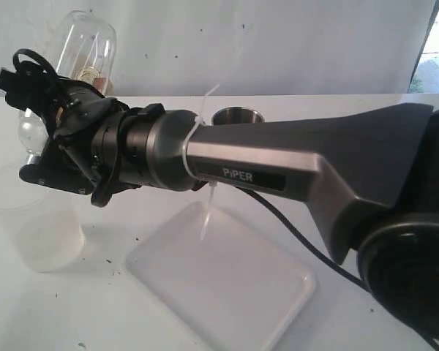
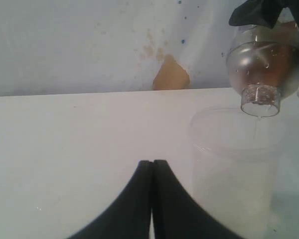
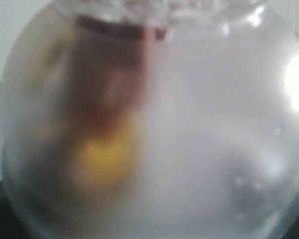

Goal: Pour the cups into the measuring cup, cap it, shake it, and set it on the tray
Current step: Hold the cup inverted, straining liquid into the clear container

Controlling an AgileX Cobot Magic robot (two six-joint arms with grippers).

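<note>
My right gripper (image 1: pixel 31 124) reaches across to the far left and holds the measuring cup (image 1: pixel 84 44), a clear jar tipped up and over with its clear dome lid (image 1: pixel 31 135) pointing down. The lid's small spout (image 2: pixel 259 101) hangs just above the mouth of the frosted plastic cup (image 1: pixel 33 223) (image 2: pixel 236 164), which stands upright on the table. Blurred clear plastic (image 3: pixel 154 124) fills the right wrist view and hides the fingers. The steel tumbler (image 1: pixel 238 115) stands behind the right arm. The white tray (image 1: pixel 227 285) lies near the front. My left gripper (image 2: pixel 152 164) is shut and empty, well above the table beside the frosted cup.
The right arm's thick grey link (image 1: pixel 307 168) spans the middle of the exterior view above the tray's back corner, with a black cable (image 1: pixel 293 230) hanging under it. A white wall (image 2: pixel 89 45) backs the table, with a brown patch (image 2: pixel 170 75) on it.
</note>
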